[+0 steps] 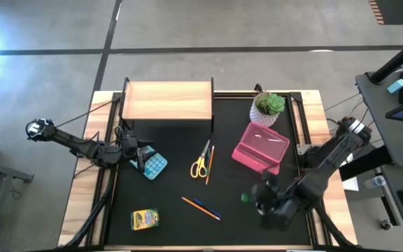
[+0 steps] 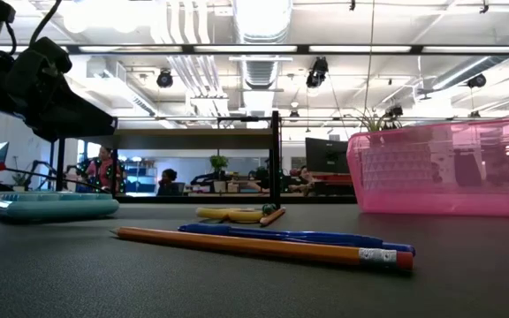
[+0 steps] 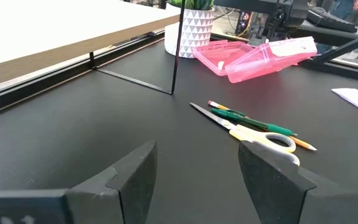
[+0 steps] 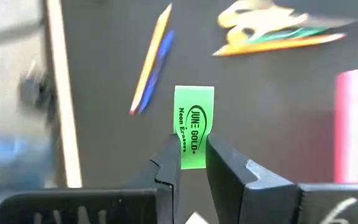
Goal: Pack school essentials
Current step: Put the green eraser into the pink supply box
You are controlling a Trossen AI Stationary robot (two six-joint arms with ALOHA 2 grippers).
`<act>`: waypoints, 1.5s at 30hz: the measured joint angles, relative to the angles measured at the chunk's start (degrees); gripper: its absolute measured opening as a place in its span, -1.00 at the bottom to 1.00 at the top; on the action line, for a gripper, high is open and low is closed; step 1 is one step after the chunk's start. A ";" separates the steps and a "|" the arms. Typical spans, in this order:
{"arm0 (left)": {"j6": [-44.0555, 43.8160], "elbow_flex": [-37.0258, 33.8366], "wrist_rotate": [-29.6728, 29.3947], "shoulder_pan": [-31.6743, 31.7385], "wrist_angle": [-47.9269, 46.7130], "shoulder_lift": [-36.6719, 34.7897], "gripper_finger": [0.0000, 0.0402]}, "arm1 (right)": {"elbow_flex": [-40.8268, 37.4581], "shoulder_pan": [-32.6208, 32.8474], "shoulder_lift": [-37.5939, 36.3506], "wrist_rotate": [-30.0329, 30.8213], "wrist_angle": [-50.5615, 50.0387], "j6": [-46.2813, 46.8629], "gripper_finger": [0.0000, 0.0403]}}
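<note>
I'm seeing my right gripper (image 4: 191, 163) pinching the green eraser (image 4: 194, 124) above the black desk (image 1: 173, 150); left gripper (image 3: 194, 171) gaping, holding nothing.

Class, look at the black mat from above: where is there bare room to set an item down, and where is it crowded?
Free: the strip between the wooden shelf and the scissors; also the patch between the crayon box and the orange and blue pencils. Crowded: the right side, where the plant, pink case and right gripper holding the green eraser cluster.

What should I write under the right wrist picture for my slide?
The right gripper pinches a green eraser between its fingers, beside the pencils and scissors.
</note>
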 joint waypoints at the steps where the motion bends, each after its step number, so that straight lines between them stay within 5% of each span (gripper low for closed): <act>1: 0.00 -0.02 0.00 -0.02 0.00 0.00 0.05 | 0.00 -0.49 -1.14 2.53 -2.02 2.25 -0.74; 6: 0.00 -0.01 0.00 -0.01 0.01 -0.11 0.05 | 0.00 -4.39 -5.47 8.22 -16.36 17.36 -0.74; 14: 0.00 -0.02 0.00 -0.01 0.00 -0.04 0.05 | -0.70 -9.64 -6.34 4.52 -31.17 31.23 -0.74; 21: 0.00 -0.02 0.00 -0.01 0.00 -0.01 0.05 | -5.17 -14.73 -4.60 1.63 -30.98 34.66 -0.74; 30: 0.00 -0.02 0.00 0.00 0.01 -0.05 0.05 | -13.87 -19.71 -5.43 -13.43 -25.19 32.81 -0.74; 45: 0.00 -0.02 0.00 0.00 0.00 -0.04 0.05 | -21.16 -19.63 -4.58 -15.95 -9.25 32.31 -0.74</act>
